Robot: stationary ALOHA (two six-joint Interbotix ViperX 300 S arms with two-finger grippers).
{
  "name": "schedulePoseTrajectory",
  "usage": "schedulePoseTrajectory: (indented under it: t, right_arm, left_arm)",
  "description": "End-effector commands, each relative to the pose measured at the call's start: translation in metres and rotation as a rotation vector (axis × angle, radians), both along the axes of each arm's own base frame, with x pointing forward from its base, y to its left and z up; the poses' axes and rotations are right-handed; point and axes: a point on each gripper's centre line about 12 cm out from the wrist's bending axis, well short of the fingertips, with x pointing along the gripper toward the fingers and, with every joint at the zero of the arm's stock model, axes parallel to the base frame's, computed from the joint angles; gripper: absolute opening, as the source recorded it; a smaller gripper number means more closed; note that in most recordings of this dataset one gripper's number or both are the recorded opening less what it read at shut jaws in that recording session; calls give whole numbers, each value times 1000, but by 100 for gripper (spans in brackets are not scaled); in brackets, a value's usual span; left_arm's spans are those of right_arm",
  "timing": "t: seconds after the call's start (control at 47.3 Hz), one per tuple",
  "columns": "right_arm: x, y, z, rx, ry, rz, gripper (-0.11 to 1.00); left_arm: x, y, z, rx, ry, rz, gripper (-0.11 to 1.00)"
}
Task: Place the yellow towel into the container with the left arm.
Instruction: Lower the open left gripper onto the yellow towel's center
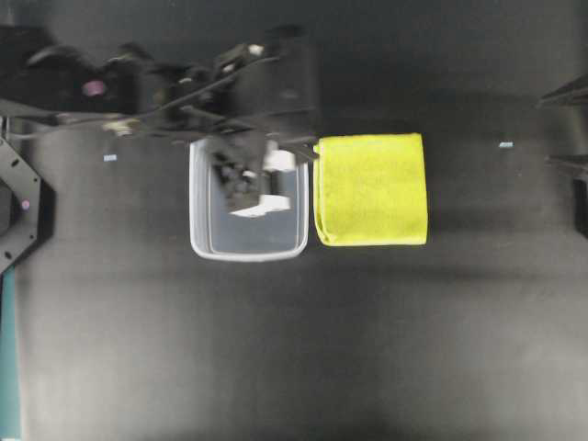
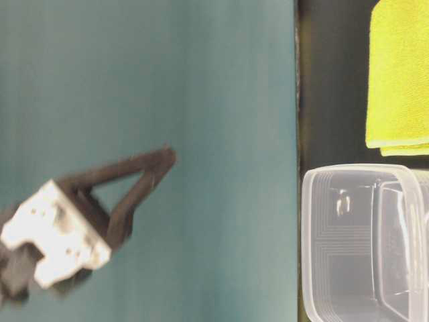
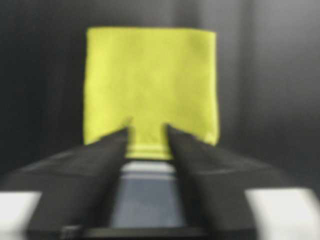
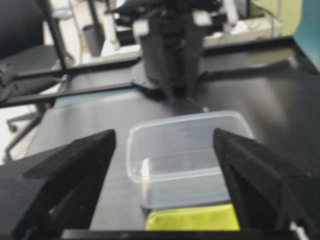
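Right up close to our right wrist camera we see the two black fingers (image 4: 65,180) of the right gripper (image 4: 165,187), and they stand very wide apart with nothing between them. Past them sits the container (image 4: 187,157), and the near edge of the yellow towel (image 4: 192,218) peeks out just in front of it. In our left wrist camera the left gripper (image 3: 146,131) shows two dark fingers (image 3: 107,150) with a narrow gap between them, and nothing is held there. That picture is blurry. The yellow towel (image 3: 150,85) lies flat ahead of those fingertips, and a bit of the clear tub shows below them. From above, we see the left arm (image 1: 175,92) reach in from the left edge of the black tabletop (image 1: 294,349), and its left gripper (image 1: 246,184) hangs over the container (image 1: 202,243). The container sits near the middle of the tabletop, a little toward the far edge. The yellow towel (image 1: 372,188) lies just beside the container on its right side, folded in a neat square. We cannot tell if the two touch. The towel is not in the container. In the low side view we see the left gripper (image 2: 144,176) in front of a teal wall (image 2: 201,80), blurred, with the container (image 2: 362,241) and the yellow towel (image 2: 399,74) off at the right.
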Motion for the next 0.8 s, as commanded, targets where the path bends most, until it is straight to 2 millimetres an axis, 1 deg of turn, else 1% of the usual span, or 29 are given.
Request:
schedulePoseTrajectory:
  t: [0.0, 0.084, 0.127, 0.169, 0.211, 0.275, 0.296, 0.401, 0.486, 0.634, 0.782]
  right_arm:
    - [-5, -1, 3, 1, -17, -4, 75]
    - [-8, 0, 4, -1, -25, -4, 76]
    - [-11, -1, 6, -3, -40, -5, 76]
    - [-13, 0, 7, -3, -46, -4, 76]
    - [-15, 0, 8, -3, -55, -4, 76]
    - [-17, 0, 10, -2, -63, -4, 76]
    - [-18, 0, 10, -2, -63, -4, 76]
    - [-20, 0, 11, 1, -71, -5, 76]
    - [-21, 0, 11, 1, -74, -4, 75]
    - [-22, 0, 15, 4, -91, -4, 75]
    - [-23, 0, 18, 8, -108, -5, 75]
  left_arm:
    - [22, 4, 5, 11, 19, 0, 45]
    - [41, 5, -6, 8, 68, 4, 71]
    - [50, 6, -12, 12, 91, -1, 80]
    - [58, 8, -20, 15, 118, -2, 87]
    - [67, 8, -30, 22, 143, -10, 91]
    - [78, 9, -43, 40, 171, -32, 91]
    - [84, 9, -50, 51, 181, -46, 90]
    - [100, 10, -74, 72, 216, -75, 90]
    - [110, 11, -101, 68, 270, -78, 90]
    - [115, 5, -138, 62, 375, -92, 90]
    - [113, 11, -162, 53, 439, -82, 90]
